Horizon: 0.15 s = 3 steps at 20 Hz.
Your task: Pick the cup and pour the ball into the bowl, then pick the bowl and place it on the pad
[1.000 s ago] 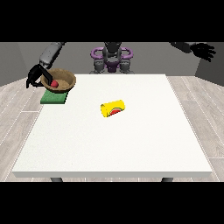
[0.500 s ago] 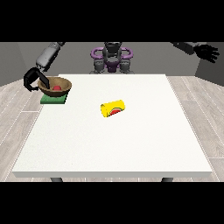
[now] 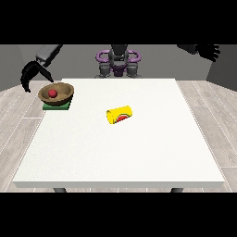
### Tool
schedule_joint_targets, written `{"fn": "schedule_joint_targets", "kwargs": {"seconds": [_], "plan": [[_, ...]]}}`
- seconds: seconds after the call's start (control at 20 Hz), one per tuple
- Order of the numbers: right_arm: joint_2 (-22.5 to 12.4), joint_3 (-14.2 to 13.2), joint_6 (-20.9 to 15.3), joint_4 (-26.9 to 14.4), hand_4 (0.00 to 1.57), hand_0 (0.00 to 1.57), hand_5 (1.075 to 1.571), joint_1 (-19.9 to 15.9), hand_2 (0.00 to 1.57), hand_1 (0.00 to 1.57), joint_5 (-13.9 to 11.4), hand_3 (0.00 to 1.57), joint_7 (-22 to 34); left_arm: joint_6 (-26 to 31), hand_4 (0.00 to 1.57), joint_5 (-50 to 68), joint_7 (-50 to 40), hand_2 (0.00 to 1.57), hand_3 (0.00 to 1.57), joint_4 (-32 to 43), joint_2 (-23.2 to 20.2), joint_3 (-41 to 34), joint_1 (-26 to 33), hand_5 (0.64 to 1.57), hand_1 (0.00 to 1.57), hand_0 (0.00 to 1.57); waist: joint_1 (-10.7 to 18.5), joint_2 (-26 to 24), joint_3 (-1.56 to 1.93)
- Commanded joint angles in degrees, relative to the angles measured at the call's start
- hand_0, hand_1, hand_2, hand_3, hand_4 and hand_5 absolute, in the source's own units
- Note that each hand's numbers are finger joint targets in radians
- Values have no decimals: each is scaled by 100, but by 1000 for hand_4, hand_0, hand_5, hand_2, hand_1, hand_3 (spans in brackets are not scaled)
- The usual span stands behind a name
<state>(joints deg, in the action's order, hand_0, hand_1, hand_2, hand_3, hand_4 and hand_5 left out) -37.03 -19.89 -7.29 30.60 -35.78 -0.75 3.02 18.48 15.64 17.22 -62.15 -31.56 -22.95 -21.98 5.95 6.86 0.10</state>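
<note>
A brown wooden bowl (image 3: pixel 57 94) sits on the green pad (image 3: pixel 56 106) at the table's left edge, with the red ball (image 3: pixel 53 93) inside it. The yellow cup (image 3: pixel 119 115) lies on its side near the middle of the table, apart from both hands. The hand at the view's left (image 3: pixel 30 74) hangs just left of and above the bowl, clear of it, its fingers spread and pointing down. The hand at the view's right (image 3: pixel 208 50) is raised high beyond the table's far right corner, fingers straight, holding nothing.
The white table (image 3: pixel 139 152) stretches toward the camera. The robot's torso (image 3: pixel 118 60) stands behind the far edge. Grey floor surrounds the table.
The hand at the view's left has let go of the bowl and pulled away to the left and up. The bowl has settled on the pad. The cup has stayed put.
</note>
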Motion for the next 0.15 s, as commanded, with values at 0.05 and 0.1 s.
{"fn": "schedule_joint_targets", "kwargs": {"seconds": [0.05,0.1], "plan": [[103,273,617,346,416,0,1383,-521,0,0,55,0,668,-534,902,-397,-534,0,0,-28,683,580,197,1559,0,0,-269,-1151,-17],[395,305,603,459,476,0,1434,-376,0,0,104,0,450,-440,902,-356,-704,0,0,13,593,571,246,1559,0,0,-360,-1411,-13]]}}
